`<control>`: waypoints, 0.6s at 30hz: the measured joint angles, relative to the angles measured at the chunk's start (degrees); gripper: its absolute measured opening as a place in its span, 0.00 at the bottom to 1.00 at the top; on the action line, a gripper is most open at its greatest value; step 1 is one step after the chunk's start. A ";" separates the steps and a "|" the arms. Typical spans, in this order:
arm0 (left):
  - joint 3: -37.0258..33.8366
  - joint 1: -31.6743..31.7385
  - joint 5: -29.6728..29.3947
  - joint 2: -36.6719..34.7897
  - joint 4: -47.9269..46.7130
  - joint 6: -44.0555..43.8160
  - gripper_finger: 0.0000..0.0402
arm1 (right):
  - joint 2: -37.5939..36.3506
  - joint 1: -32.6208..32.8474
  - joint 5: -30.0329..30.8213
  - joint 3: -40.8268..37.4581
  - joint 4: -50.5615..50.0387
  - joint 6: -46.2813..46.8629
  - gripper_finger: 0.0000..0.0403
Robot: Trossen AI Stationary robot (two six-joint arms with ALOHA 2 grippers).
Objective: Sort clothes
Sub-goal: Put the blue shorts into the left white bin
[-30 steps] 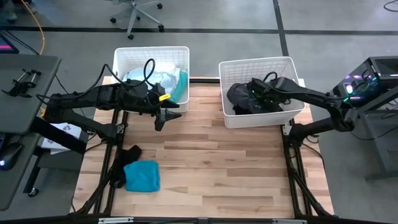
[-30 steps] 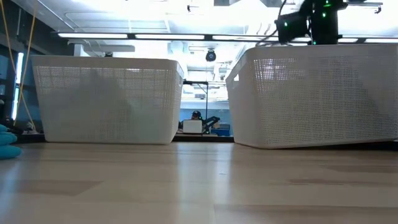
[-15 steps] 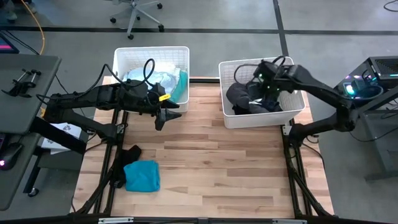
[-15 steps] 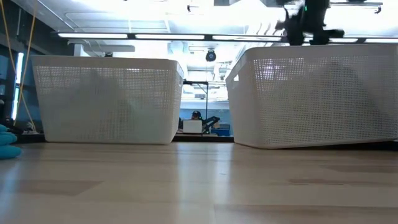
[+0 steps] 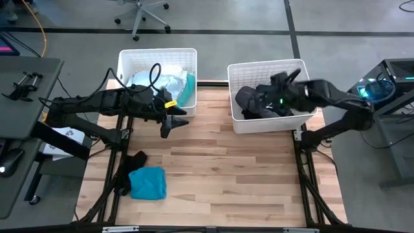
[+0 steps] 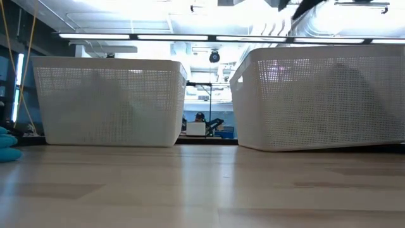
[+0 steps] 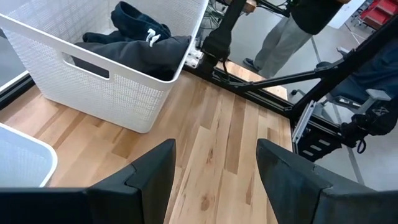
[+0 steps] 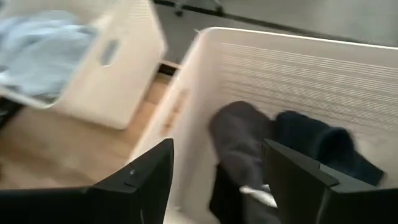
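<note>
Dark clothes (image 5: 255, 103) lie piled in the right white basket (image 5: 299, 118), and they also show in the right wrist view (image 8: 249, 143). Pale blue and white clothes (image 5: 165, 83) fill the left basket (image 5: 126, 61). A teal garment (image 5: 148, 182) and a black garment (image 5: 132, 162) lie on the table near its left edge. My right gripper (image 8: 217, 180) hangs open above the dark pile, with nothing between its fingers. My left gripper (image 5: 169, 123) stands open and holds nothing, above the table just in front of the left basket.
The two baskets (image 6: 107, 101) (image 6: 323, 98) stand side by side along the far edge with a gap between them. The wooden table (image 5: 220, 175) lies bare in its middle and on its right. A person's legs (image 7: 292, 31) show beyond the table's right side.
My right gripper has risen from the dark clothes in the right basket, swung toward the far edge, then come back over the pile, higher than before. The dark clothes stay in the basket. My left arm has kept still.
</note>
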 joint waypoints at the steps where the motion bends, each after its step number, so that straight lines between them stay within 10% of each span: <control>1: 0.00 -0.09 -0.01 0.00 0.02 -0.02 0.53 | 0.08 2.40 1.17 -0.61 0.95 0.75 0.56; 18: 0.00 -6.97 2.06 0.00 -4.66 3.05 0.53 | 4.79 25.47 1.74 -26.27 59.62 -6.28 0.56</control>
